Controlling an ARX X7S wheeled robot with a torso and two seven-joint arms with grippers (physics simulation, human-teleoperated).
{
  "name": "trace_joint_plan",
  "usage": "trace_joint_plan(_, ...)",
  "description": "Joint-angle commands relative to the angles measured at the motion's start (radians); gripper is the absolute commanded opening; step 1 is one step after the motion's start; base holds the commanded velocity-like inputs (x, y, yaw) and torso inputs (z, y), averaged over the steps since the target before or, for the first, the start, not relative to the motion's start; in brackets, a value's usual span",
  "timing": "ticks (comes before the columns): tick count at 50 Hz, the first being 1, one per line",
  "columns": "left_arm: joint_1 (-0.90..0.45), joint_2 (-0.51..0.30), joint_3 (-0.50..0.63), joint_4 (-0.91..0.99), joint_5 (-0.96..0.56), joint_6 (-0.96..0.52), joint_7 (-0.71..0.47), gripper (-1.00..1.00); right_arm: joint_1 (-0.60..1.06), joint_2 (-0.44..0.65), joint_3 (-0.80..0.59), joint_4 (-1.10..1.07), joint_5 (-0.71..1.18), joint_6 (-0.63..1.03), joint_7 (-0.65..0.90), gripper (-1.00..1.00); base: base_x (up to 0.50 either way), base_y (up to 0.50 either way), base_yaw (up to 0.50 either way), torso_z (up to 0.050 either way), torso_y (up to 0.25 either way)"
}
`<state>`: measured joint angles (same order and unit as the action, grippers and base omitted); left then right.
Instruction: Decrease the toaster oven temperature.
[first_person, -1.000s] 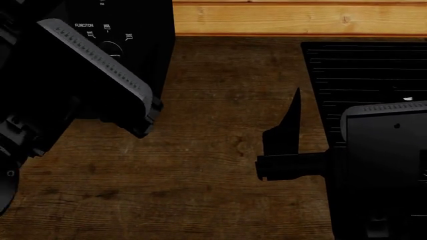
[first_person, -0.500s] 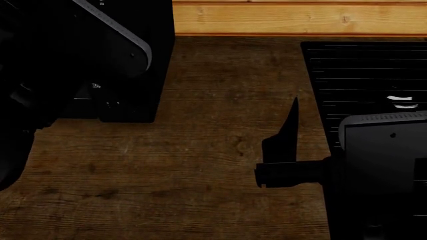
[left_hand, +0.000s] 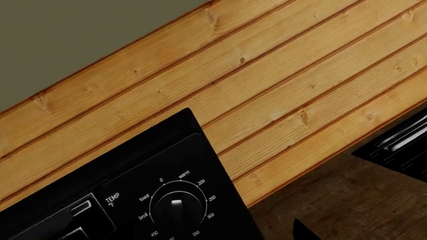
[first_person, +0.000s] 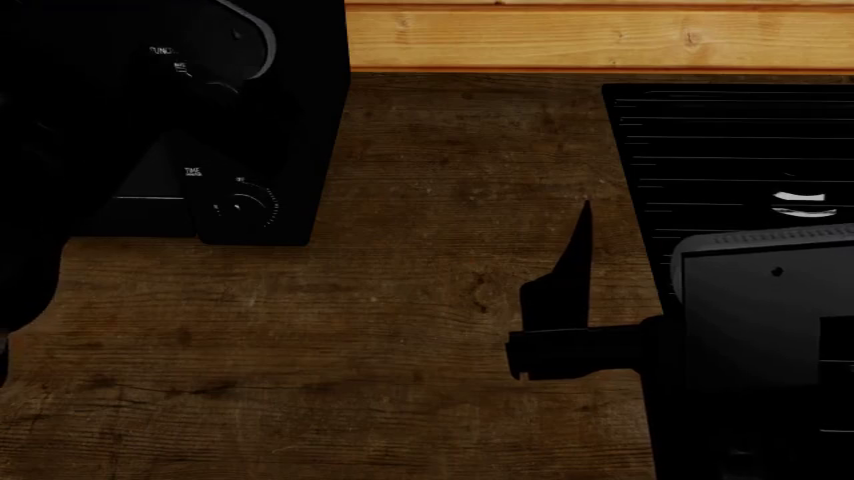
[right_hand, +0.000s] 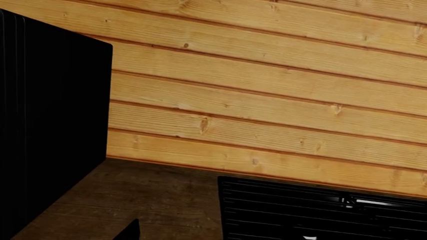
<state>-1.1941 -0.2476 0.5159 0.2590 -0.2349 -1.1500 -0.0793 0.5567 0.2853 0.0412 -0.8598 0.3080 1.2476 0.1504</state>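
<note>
The toaster oven (first_person: 287, 120) is the black box at the back left of the wooden counter. Its TIME knob (first_person: 240, 207) shows in the head view, and my left arm (first_person: 247, 30) covers the panel above it. In the left wrist view the TEMP knob (left_hand: 175, 212) sits close ahead, its white mark near the 0 and warm labels. My left gripper (left_hand: 213, 236) is short of that knob; only one fingertip (left_hand: 303, 231) shows, far off centre. My right gripper (first_person: 617, 290) hovers open over the counter, one finger (first_person: 581, 260) pointing at the wall.
A black ridged stove cooktop (first_person: 727, 140) lies at the back right, partly under my right arm (first_person: 761, 330). A wooden plank wall (first_person: 601, 35) closes the back of the counter (first_person: 400, 300). The oven's side wall (right_hand: 53, 125) stands beside the right gripper.
My left arm has risen toward the oven's upper panel, uncovering the TIME knob and lower panel. The right gripper has drifted slightly toward me.
</note>
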Motion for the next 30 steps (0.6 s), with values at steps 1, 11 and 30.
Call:
trace_joint_plan(1, -0.011, 0.012, -0.016, -0.105, 0.005, 0.05, -0.002, 1.0, -0.001, 0.002, -0.006, 0.011, 0.004, -0.008, 0.004, 1.0, 0.0, 0.0, 0.0, 0.0, 0.0)
trace_joint_plan(11, -0.023, 0.017, -0.024, -0.162, 0.011, 0.083, -0.007, 1.0, -0.007, 0.004, -0.007, 0.015, 0.007, -0.015, 0.007, 1.0, 0.0, 0.0, 0.0, 0.0, 0.0)
trace_joint_plan(30, -0.044, 0.036, -0.026, -0.239, 0.004, 0.114, -0.004, 1.0, -0.021, 0.009, 0.005, 0.027, 0.015, -0.034, 0.009, 1.0, 0.0, 0.0, 0.0, 0.0, 0.0)
